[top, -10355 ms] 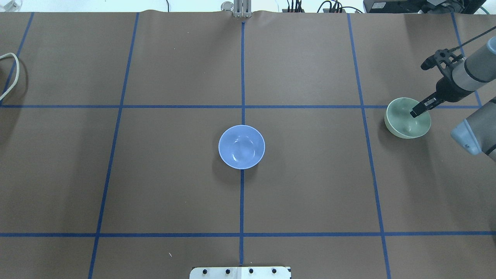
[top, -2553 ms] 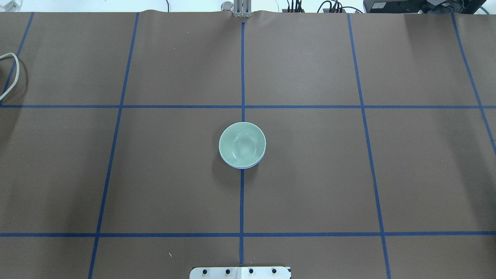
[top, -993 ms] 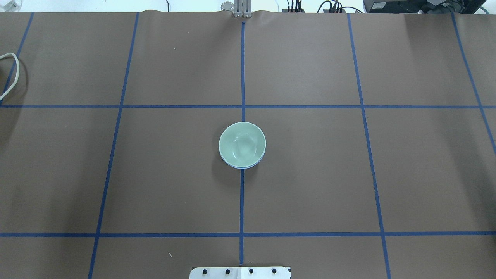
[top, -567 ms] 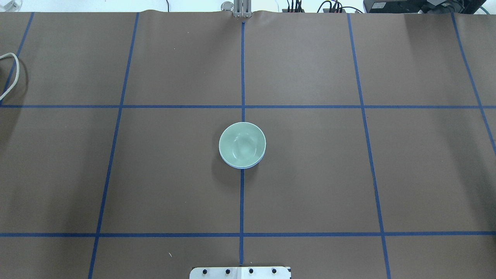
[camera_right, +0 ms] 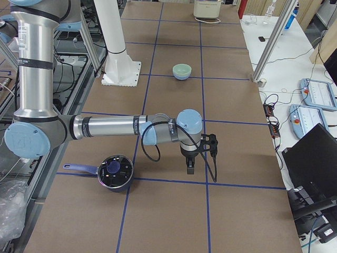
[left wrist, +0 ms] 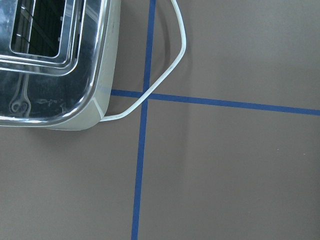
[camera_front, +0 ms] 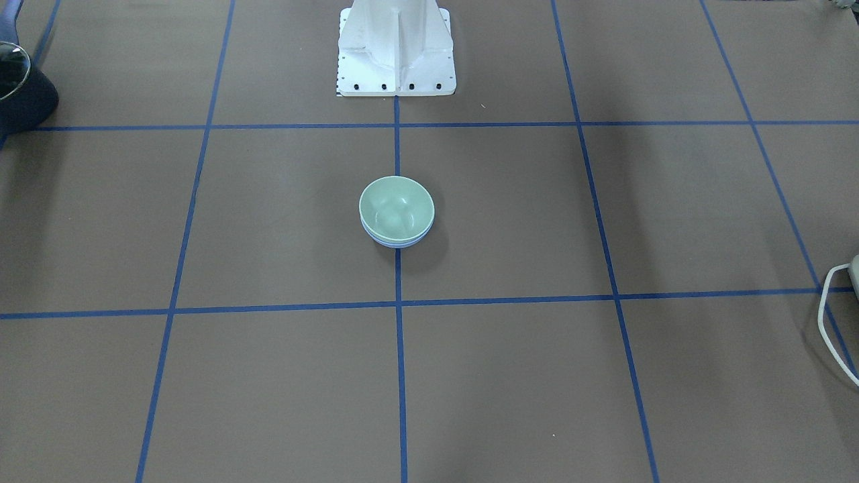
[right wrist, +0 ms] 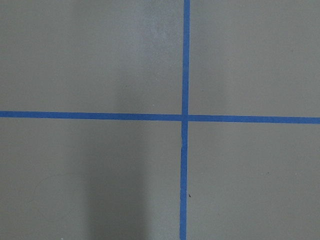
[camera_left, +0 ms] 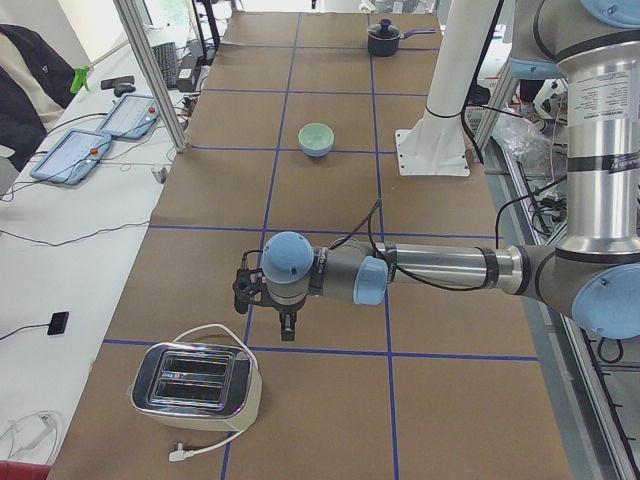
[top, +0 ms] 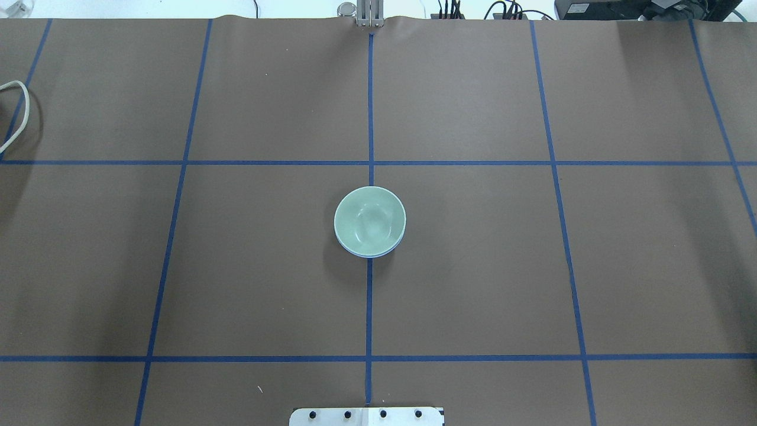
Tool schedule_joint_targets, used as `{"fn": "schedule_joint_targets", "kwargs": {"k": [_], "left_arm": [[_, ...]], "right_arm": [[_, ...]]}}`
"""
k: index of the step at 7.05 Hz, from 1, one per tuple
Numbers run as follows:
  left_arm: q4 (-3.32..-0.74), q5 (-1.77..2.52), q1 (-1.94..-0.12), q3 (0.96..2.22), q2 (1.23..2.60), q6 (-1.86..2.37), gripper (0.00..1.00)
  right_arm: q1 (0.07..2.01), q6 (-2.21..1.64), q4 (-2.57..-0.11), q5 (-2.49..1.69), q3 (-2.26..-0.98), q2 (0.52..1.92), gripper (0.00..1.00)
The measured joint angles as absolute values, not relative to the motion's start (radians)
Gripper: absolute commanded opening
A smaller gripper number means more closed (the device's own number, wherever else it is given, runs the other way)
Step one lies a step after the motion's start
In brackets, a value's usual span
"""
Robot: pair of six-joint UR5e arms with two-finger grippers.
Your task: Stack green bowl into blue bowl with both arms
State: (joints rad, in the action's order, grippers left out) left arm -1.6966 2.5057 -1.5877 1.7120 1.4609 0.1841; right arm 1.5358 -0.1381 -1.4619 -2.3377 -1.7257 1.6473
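Note:
The green bowl sits nested inside the blue bowl at the table's centre; only a thin blue rim shows under it. The stack also shows in the front view, green bowl over blue rim. Both arms are away from the bowls and out of the overhead and front views. The left gripper hangs over the table near the toaster, and the right gripper hangs near the pot. These show only in the side views, so I cannot tell whether they are open or shut.
A silver toaster with a white cord stands at the table's left end. A dark pot stands at the right end. The white pedestal rises at the robot's side.
Since ten seconds ago the green bowl went from the table's right side into the blue bowl, and the right arm left the overhead view. Nothing has moved in the last second.

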Motion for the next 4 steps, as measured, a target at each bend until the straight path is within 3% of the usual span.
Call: {"fn": "schedule_joint_targets", "kwargs": {"k": [4], "left_arm": [[-1.697,2.505,-1.589,1.712,1.46,0.186,0.99]], "right_arm": [[1.536,-0.138,-1.462,-2.344,-1.727,1.646,1.0]]}}
